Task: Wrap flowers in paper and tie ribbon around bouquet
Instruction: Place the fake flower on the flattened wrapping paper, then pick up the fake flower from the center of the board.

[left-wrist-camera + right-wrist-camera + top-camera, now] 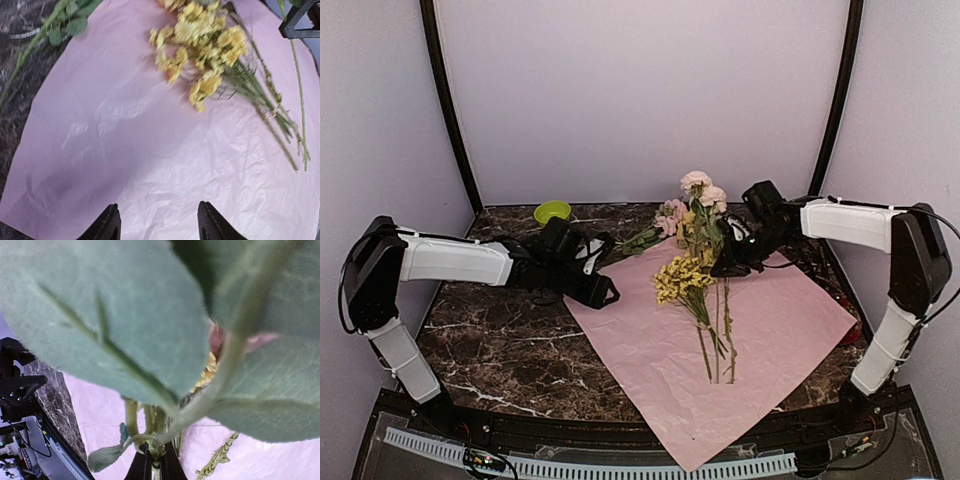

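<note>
Both in view | left gripper (pixel 157 222) spread above paper (pixel 125 150) | right gripper (pixel 156 466) pinching flowers (pixel 701 190) by stems

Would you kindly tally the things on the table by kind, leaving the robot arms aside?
Sheet of paper: 1
Bowl: 1
Flower bunches: 2, the yellow bunch and the pink bunch
Loose leafy stem: 1
Total: 5
</note>
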Available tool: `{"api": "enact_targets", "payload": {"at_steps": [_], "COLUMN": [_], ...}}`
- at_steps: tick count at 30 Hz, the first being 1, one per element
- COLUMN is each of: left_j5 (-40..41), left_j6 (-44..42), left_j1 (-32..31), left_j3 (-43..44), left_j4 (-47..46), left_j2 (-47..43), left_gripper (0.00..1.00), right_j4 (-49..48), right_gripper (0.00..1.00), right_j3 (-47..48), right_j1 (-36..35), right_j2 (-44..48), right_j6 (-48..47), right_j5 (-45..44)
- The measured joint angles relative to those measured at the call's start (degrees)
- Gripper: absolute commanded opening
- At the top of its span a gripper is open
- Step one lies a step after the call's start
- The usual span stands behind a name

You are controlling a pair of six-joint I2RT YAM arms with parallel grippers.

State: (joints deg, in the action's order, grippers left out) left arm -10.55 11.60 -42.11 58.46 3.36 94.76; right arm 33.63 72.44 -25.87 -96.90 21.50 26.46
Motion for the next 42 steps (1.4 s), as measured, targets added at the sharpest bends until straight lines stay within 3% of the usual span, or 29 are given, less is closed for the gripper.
{"api": "enact_targets", "payload": {"at_steps": [2, 10, 13, 23, 27, 32, 35, 38, 42], "left_j5": [0.33, -0.98, -1.64, -0.11, 1.73, 2.62, 1.68, 3.19, 5.38], "left_j6": [0.24, -0.04, -0.68, -6.16, -10.14, -19.08, -23.96, -27.50, -29.24], "left_j1": [0.39, 1.62, 4.83, 15.26, 17.31, 18.32, 18.10, 17.73, 17.22], "left_j3": [-0.13, -0.74, -0.26, 11.89, 21.38, 39.87, 41.79, 41.13, 43.76], "left_j4": [1.86, 3.87, 4.57, 10.62, 14.21, 23.10, 24.52, 24.41, 24.79], "left_j2": [2.67, 2.58, 1.33, 5.18, 13.90, 30.42, 34.29, 34.97, 36.59], "left_gripper": [0.50, 0.51, 0.54, 0.66, 0.67, 0.69, 0.69, 0.56, 0.06], "right_j4": [0.09, -1.66, -1.31, 1.99, 2.45, 2.45, 2.45, 2.80, 3.02], "right_gripper": [0.00, 0.38, 0.45, 0.48, 0.49, 0.50, 0.49, 0.49, 0.49], "right_j3": [-1.86, -3.15, -2.67, -1.64, -2.19, -2.29, -3.26, -4.20, -4.22], "right_j1": [0.61, 1.14, 1.14, 1.14, 1.14, 1.14, 1.14, 1.09, 0.74], "right_j2": [-2.54, -6.38, -6.40, -4.83, -1.09, 1.11, 1.11, 1.09, 1.09], "right_j6": [0.24, 1.31, 1.18, -0.35, -0.44, -0.50, -0.48, -0.48, -0.48], "right_j5": [1.09, -1.86, -5.11, -11.34, -11.58, -12.13, -12.41, -12.37, -12.52]}}
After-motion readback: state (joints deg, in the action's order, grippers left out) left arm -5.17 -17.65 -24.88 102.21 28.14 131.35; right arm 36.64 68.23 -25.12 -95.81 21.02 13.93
